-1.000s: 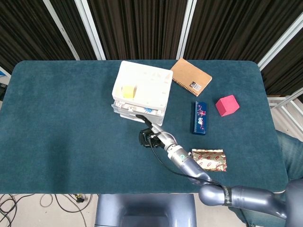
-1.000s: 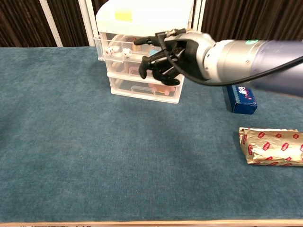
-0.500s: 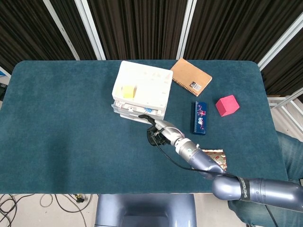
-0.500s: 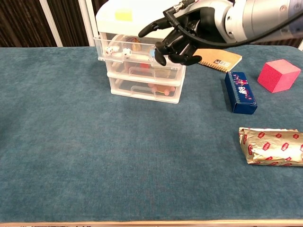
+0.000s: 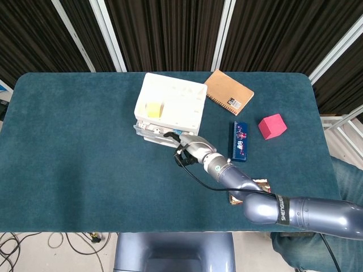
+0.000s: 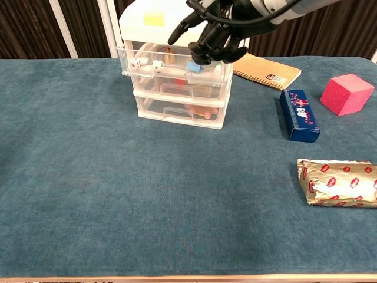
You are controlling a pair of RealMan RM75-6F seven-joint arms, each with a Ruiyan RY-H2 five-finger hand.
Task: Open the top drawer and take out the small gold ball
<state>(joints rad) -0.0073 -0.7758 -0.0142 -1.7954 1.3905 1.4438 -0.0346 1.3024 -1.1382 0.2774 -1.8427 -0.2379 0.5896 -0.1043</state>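
A white three-drawer cabinet [image 5: 170, 102] [image 6: 177, 112] stands at the middle back of the table. Its top drawer [image 6: 147, 72] is pulled out a little and holds two dice, a blue piece and a small gold-brown round thing [image 6: 169, 56] that looks like the ball. My right hand [image 6: 215, 29] [image 5: 190, 148] hovers over the right half of that drawer, its fingers bent downward and the thumb stretched left. I see nothing held in it. The fingertips hang just above the drawer's contents, right of the ball. My left hand shows in neither view.
A brown spiral notebook [image 6: 268, 69] lies right of the cabinet. A blue box [image 6: 300, 115], a pink cube [image 6: 347, 93] and a gold foil packet [image 6: 336, 183] lie on the right side of the table. My right arm crosses above the packet in the head view.
My right hand has risen from in front of the drawers and moved back, ending above the open top drawer. The drawer and its contents have not shifted.
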